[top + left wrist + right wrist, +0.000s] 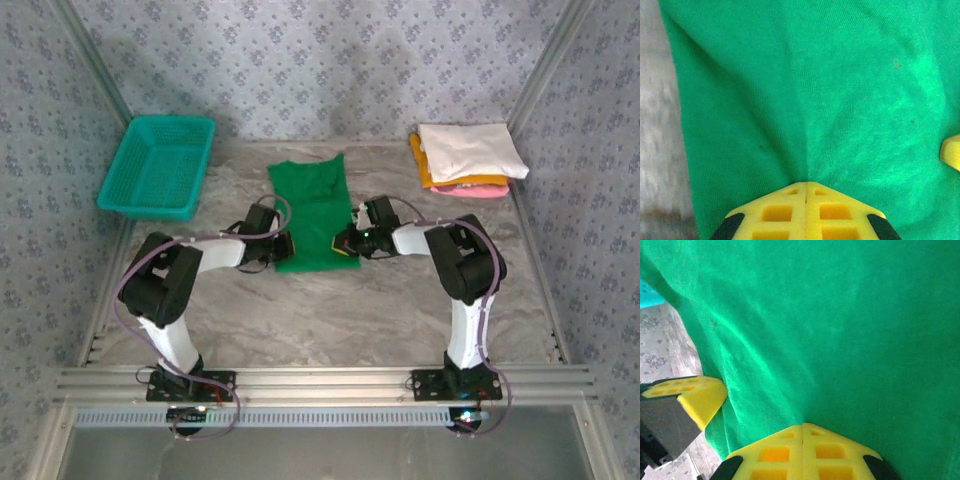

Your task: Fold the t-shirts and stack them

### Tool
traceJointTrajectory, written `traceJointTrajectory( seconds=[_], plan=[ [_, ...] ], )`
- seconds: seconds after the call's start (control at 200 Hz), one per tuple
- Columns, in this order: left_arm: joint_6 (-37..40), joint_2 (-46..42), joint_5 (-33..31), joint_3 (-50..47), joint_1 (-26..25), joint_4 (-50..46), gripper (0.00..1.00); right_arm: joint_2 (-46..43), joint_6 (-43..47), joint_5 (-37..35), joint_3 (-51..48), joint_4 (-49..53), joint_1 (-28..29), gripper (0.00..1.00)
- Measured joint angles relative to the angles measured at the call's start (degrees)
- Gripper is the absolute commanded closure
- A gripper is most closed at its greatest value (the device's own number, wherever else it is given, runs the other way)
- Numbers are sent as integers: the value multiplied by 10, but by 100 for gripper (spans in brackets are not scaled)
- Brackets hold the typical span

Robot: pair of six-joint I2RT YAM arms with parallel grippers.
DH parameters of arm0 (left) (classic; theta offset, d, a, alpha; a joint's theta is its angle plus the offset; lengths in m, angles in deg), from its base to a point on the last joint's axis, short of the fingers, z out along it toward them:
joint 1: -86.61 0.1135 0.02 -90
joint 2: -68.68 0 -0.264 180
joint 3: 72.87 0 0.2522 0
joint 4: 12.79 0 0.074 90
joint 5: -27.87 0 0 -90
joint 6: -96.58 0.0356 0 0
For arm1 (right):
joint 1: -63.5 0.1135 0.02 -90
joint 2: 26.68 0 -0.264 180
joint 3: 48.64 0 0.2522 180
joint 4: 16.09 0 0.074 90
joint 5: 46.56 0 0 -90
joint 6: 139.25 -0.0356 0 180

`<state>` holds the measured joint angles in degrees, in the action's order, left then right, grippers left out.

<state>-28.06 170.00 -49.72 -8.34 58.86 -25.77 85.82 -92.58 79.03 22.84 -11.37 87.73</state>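
Clamped jaws hide edges of green t-shirt (pixel 310 200).

A teal mesh basket (pixel 158 166) sits at the far left of the table (pixel 330 310), close to the left wall. The tabletop is grey and marbled. Blue-patterned walls (pixel 320 60) close three sides, and a ribbed metal rail (pixel 320 382) runs along the near edge.

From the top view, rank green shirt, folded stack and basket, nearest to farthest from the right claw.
1. Green shirt: centre, pinched in the right claw.
2. Folded stack: far right corner.
3. Basket: far left corner.
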Motion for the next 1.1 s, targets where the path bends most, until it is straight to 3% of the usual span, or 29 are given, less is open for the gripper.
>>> traceJointTrajectory(
  seconds=[0.15,0.32,0.605,0.8,0.984,1.099],
  plan=[
    [3,-19,-29,19,-10,-88,87,-30,0,-9,-3,55,3,95],
    [11,-31,-52,82,-7,-157,89,-47,3,-12,40,111,4,100],
    [1,-30,-36,58,-50,-91,95,-25,2,18,47,87,24,100],
    [-16,2,-17,17,-46,-33,95,12,-4,34,27,55,29,100],
    [-8,-1,-23,30,-46,-59,89,-1,-3,19,27,72,31,100],
    [-4,-61,-42,23,-44,-102,85,-49,7,-2,19,105,30,97]
  ],
)
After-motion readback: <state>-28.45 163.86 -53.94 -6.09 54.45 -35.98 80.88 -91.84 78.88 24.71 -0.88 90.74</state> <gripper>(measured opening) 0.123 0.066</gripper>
